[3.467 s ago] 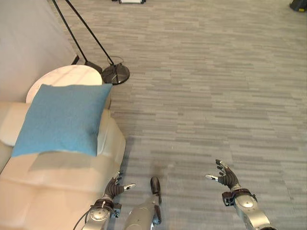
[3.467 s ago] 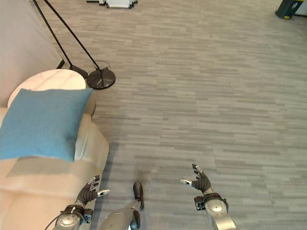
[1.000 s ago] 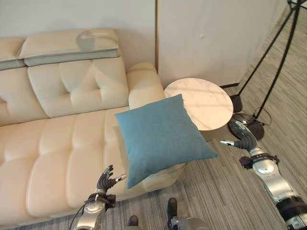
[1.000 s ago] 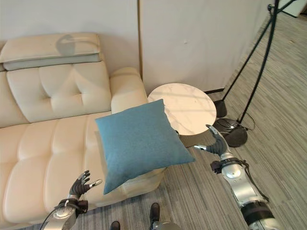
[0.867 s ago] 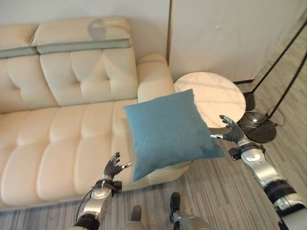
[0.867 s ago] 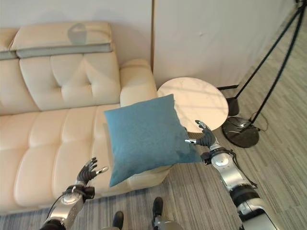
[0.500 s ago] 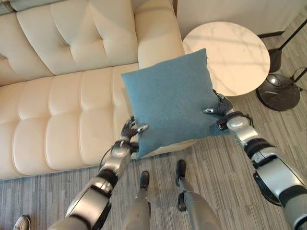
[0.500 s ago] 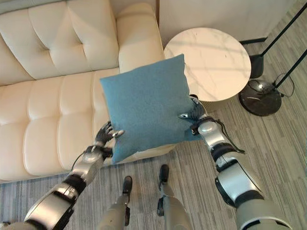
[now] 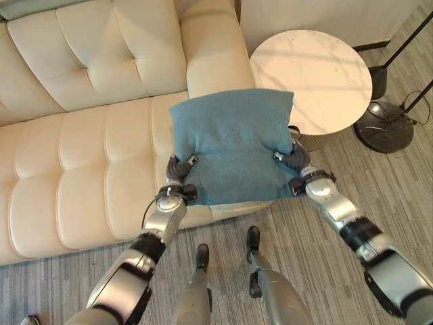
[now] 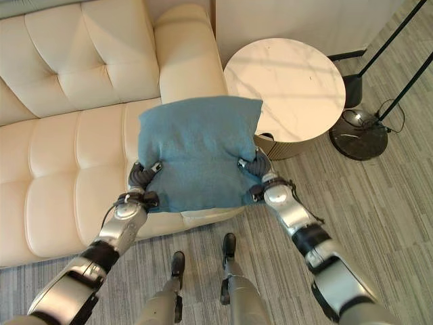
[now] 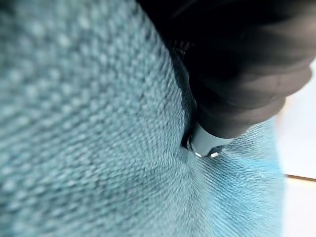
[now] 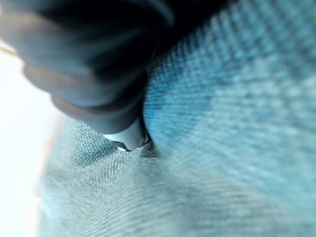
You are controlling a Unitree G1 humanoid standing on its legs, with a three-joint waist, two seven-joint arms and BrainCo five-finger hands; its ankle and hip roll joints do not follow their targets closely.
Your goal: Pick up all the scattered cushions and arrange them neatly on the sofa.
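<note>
Cushion point(image 9: 230, 142) held between both hands over sofa point(image 9: 88, 156) front edge, beside armrest. Left hand point(image 9: 177, 173) and right hand point(image 9: 292, 157) pinching opposite side edges, equally near

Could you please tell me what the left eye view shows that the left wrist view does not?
The left eye view takes in the cream sofa, the round marble side table, the lamp base and the right hand at the cushion's far edge. The left wrist view gives the weave up close, dented where a finger presses in. Both show the blue cushion gripped by the left hand.
</note>
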